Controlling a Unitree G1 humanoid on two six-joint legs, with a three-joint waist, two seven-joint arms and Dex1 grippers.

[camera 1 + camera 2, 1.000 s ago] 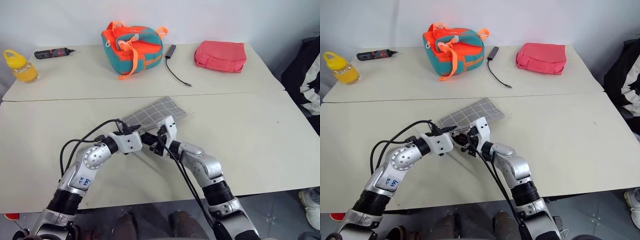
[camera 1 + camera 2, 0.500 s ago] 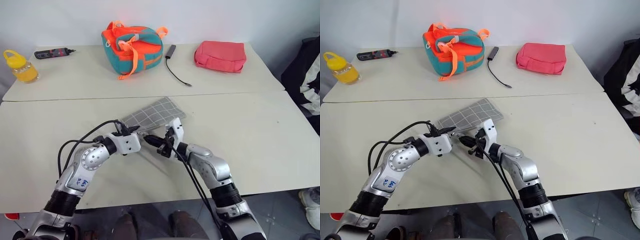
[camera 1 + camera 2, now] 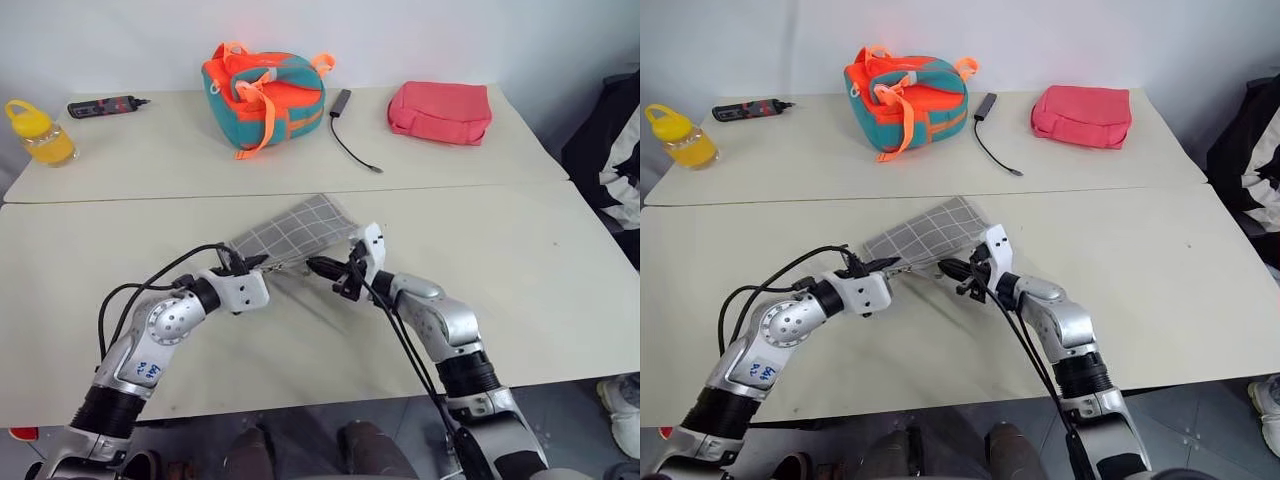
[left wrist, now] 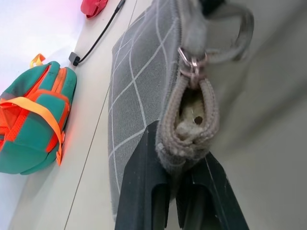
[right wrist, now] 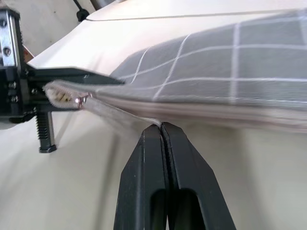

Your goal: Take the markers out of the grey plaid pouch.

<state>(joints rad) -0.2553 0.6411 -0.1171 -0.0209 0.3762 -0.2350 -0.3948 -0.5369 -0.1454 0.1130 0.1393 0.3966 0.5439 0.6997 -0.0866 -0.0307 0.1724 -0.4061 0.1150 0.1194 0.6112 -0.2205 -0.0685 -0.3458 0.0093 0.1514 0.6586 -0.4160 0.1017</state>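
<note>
The left gripper point(image 4: 173, 179) has its two black fingers clamped on the end of the grey plaid pouch point(image 4: 139, 91), just below the small metal ring point(image 4: 193, 64). Beige lining shows in the gap, perhaps with something inside. Beyond lie a teal-and-orange bag point(image 4: 33, 120), a black cable point(image 4: 96, 40) and a pink pouch point(image 4: 93, 6).

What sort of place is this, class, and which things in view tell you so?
Probably an indoor test room: two plain pale tables pushed together against a bare white wall, with a teal-and-orange bag and a pink pouch laid out.
</note>
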